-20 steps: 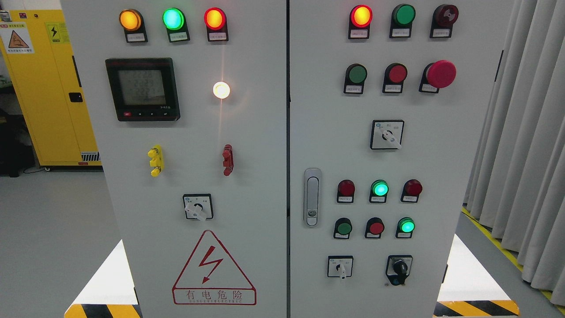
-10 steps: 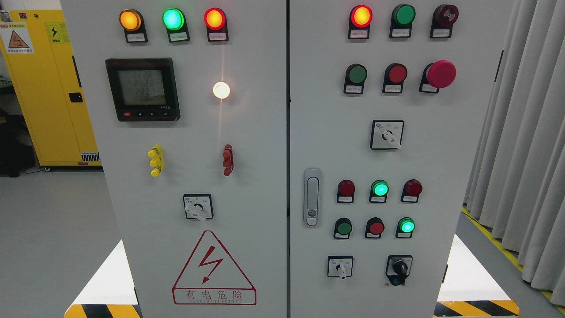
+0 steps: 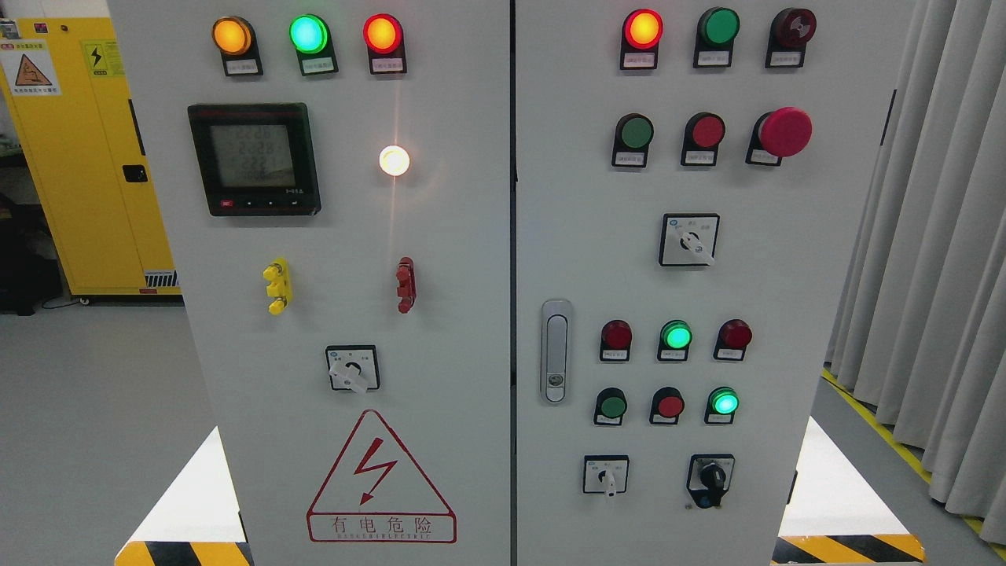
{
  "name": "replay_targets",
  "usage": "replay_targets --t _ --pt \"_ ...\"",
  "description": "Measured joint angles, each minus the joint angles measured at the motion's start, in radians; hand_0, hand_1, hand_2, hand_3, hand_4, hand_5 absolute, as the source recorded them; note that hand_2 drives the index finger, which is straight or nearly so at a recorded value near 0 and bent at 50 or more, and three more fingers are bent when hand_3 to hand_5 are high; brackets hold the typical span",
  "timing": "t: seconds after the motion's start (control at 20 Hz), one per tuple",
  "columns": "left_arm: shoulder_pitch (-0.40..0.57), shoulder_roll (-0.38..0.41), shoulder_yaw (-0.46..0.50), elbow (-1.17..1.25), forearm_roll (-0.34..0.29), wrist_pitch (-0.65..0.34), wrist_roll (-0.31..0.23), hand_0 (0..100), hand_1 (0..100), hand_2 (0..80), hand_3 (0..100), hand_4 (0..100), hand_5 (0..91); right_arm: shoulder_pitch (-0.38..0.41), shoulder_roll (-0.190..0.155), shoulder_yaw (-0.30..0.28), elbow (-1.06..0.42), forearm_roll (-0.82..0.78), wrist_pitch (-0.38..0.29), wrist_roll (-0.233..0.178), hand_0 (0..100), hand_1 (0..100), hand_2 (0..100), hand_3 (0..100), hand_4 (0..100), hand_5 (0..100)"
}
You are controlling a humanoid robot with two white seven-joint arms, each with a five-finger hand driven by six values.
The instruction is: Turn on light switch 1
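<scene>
Neither robot hand was in the head view, so their state could not be told. A grey control cabinet (image 3: 471, 236) with two doors filled the frame. Which control was light switch 1 could not be told; the labels were too small to read. The left door carried a digital meter (image 3: 254, 159), a lit white lamp (image 3: 394, 160) and a rotary selector (image 3: 353, 369) above a red warning triangle (image 3: 381, 477). The right door held rows of red and green buttons, a red mushroom button (image 3: 784, 131) and a door handle (image 3: 556, 350). A yellow cabinet (image 3: 78, 157) stood behind at left.
</scene>
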Motion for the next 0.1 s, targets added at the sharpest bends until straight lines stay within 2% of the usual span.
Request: replay_targets --t 0.1 --pt "-0.003 0.000 -0.001 0.007 0.000 0.002 0.000 21 11 0.0 0 0 0.0 0.000 0.000 0.000 0.000 0.000 0.000 0.000 0 50 4 0 0 0"
